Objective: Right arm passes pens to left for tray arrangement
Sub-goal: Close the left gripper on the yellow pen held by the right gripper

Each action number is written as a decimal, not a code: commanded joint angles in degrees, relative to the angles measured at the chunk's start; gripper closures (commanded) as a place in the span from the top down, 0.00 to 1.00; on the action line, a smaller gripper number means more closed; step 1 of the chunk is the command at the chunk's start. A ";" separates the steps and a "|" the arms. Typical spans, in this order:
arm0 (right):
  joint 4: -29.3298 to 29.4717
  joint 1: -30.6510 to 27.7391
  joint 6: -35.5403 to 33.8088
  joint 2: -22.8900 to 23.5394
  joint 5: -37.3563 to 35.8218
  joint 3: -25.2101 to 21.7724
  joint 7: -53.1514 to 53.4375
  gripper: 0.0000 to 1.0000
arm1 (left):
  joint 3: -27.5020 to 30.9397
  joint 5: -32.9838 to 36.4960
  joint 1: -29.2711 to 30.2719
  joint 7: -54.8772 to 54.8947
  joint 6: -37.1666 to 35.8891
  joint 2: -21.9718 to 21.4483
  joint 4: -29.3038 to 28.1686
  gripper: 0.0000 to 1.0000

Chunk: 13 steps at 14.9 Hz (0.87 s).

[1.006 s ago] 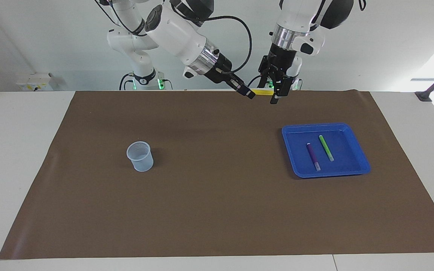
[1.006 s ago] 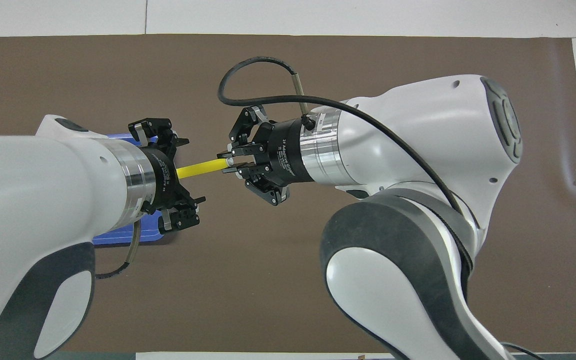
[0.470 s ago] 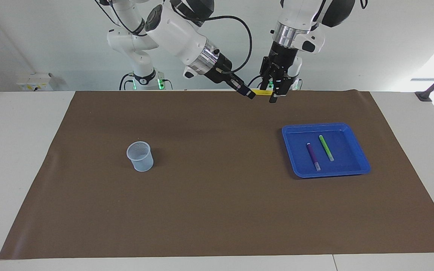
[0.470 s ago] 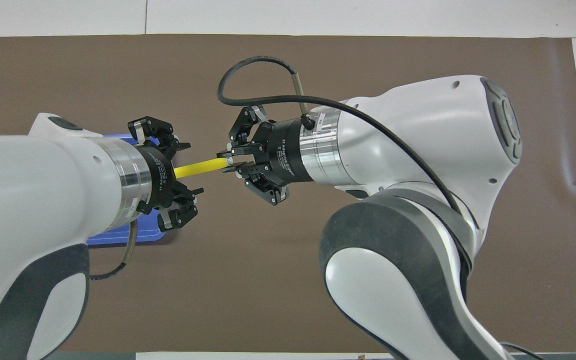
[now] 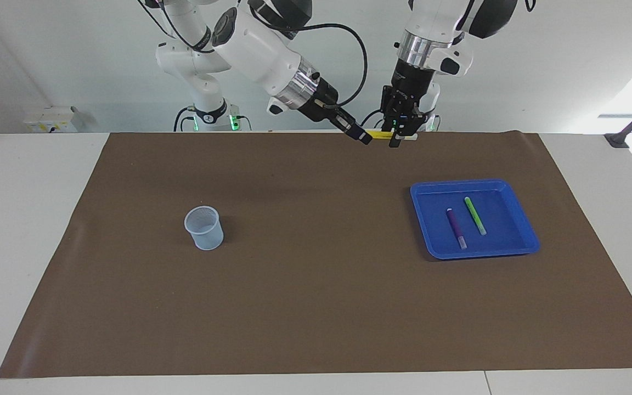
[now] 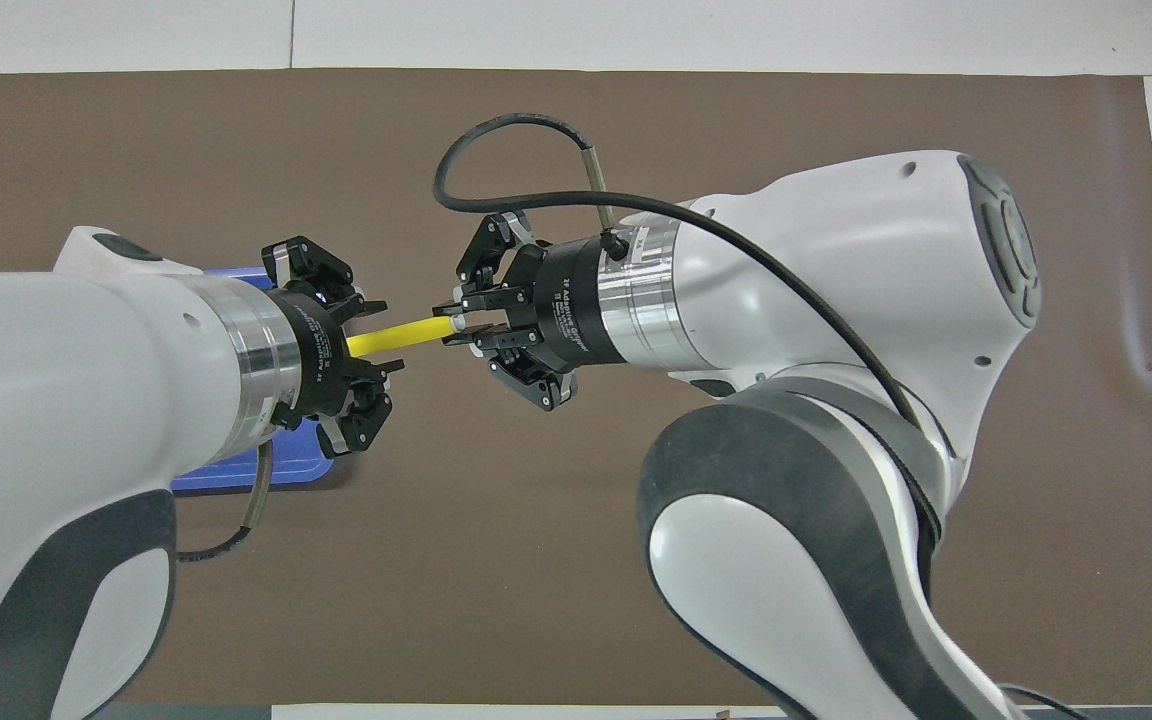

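Above mat's middle | right gripper (image 5: pixel 364 137) clamps yellow pen (image 5: pixel 380 134) | left gripper (image 5: pixel 398 137) straddles it, grip unclear

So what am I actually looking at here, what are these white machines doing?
Two white robot arms, each ending in black jaws. One picture looks across the table at them; the other looks down from above them. The right gripper is shut on a slim yellow marker pen, held in the air over the brown mat. The left gripper is around the pen's other end, taking it over. On the mat: a shallow blue plastic tray holding a purple pen and a green pen, and a small pale plastic cup.
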 commanded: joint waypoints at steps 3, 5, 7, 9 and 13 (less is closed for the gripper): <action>0.39 -0.04 1.09 0.58 -0.05 0.50 0.27 0.00 | 0.53 0.92 0.03 -0.29 0.16 -0.55 0.10 0.00; 0.39 -0.13 1.09 0.49 -0.05 0.50 0.18 0.00 | 0.53 0.92 0.12 -0.29 0.16 -0.55 0.10 0.00; 0.30 -0.04 1.09 0.58 -0.05 0.50 0.18 0.00 | 0.53 0.92 0.12 -0.29 0.25 -0.55 0.10 0.00; 0.39 -0.22 0.91 0.66 -0.05 0.50 0.18 0.00 | 0.53 0.92 0.12 -0.29 0.25 -0.55 0.19 0.00; 0.39 -0.39 0.21 0.58 -3.20 0.24 0.18 1.00 | 0.62 1.01 0.21 -0.21 0.33 -0.46 0.19 0.00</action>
